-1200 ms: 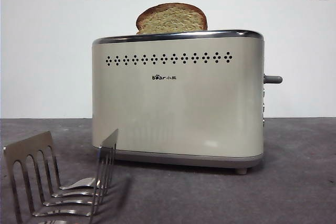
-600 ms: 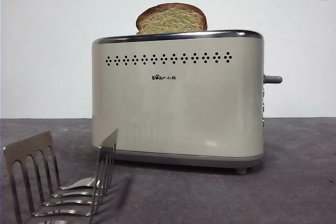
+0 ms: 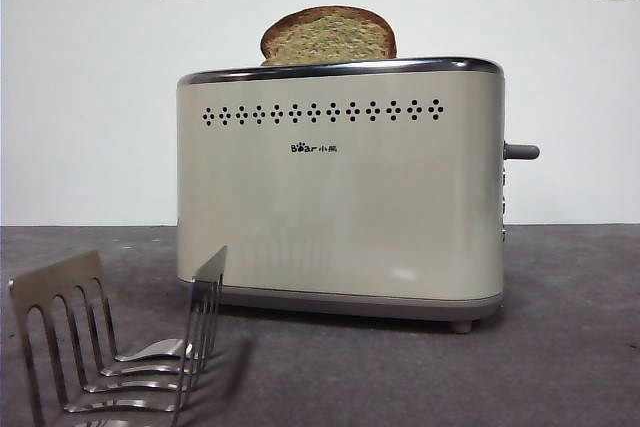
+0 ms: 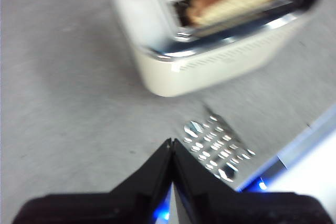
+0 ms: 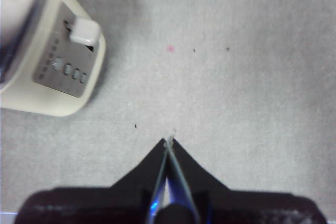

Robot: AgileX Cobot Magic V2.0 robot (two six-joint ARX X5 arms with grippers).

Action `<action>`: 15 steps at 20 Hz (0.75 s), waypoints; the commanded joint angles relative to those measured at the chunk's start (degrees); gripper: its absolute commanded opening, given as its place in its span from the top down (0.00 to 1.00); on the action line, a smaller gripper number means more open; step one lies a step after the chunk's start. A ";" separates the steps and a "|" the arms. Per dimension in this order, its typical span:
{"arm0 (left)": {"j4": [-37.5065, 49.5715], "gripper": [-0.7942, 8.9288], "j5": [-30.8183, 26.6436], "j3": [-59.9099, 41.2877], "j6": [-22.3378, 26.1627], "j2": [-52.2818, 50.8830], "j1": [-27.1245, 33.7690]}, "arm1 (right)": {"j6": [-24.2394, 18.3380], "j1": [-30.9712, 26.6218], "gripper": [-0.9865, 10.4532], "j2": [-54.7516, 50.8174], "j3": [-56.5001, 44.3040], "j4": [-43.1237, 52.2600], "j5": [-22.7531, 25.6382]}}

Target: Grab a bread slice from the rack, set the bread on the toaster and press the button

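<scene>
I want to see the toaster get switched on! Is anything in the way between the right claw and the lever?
No, nothing visible. The right claw hangs shut above bare table, and the lever sticks out of the toaster's end with only open table between them. The bread is already in the slot.

The front view looks level across the table from low down, close to the toaster [image 3: 340, 187], which fills the middle, with the rack [image 3: 120, 347] nearest the lens. The left wrist view looks steeply down from high up, past the left gripper [image 4: 171, 142]; the toaster [image 4: 210, 66] lies well beyond its tips and the rack [image 4: 215, 142] just beside them. The right wrist view also looks down, over the right gripper [image 5: 169, 141], with the toaster's control end [image 5: 63, 72] off to one side ahead. All three views share the toaster.
</scene>
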 commanded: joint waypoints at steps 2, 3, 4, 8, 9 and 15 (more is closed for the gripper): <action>0.76 0.92 -0.02 -3.37 1.51 -5.20 10.16 | -0.31 0.02 0.91 3.26 0.00 0.31 0.28; 4.50 0.92 -0.02 -7.08 1.18 -8.28 14.29 | -0.31 0.02 0.91 4.35 0.00 0.33 0.28; 10.05 0.92 -0.07 -11.58 1.27 -11.50 17.49 | -0.31 0.02 0.91 5.16 0.00 0.33 0.28; 43.71 0.92 -0.24 -39.06 3.91 -28.52 28.37 | -0.31 0.02 0.91 7.87 0.00 0.50 0.26; 52.19 0.92 -0.20 -46.40 4.02 -32.63 30.69 | -0.31 0.02 0.91 8.41 0.00 0.52 0.28; 64.65 0.92 -0.63 -71.69 4.09 -44.57 37.86 | -0.31 0.02 0.91 9.18 0.00 3.41 0.26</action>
